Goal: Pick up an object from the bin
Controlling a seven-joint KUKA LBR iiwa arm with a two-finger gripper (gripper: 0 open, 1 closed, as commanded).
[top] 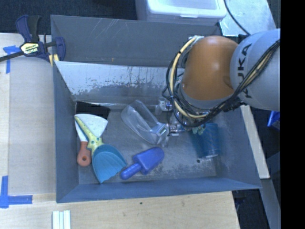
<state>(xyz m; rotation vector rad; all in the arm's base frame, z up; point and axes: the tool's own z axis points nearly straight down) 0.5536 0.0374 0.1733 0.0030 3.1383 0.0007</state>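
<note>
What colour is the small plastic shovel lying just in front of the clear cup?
The small plastic shovel is dark blue, head and handle alike; the camera view shows it best.

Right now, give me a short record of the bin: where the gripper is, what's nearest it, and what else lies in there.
gripper: gripper low near the bin's middle
nearest thing: clear plastic piece, at the gripper's tip on the view's left side
contact: cannot tell whether it is gripped
other side: dark blue cylinder, lying by the right wall
in front: dark blue scoop
left corner: light blue scoop, white fan-shaped piece, yellow-green tool
container: grey bin
</note>
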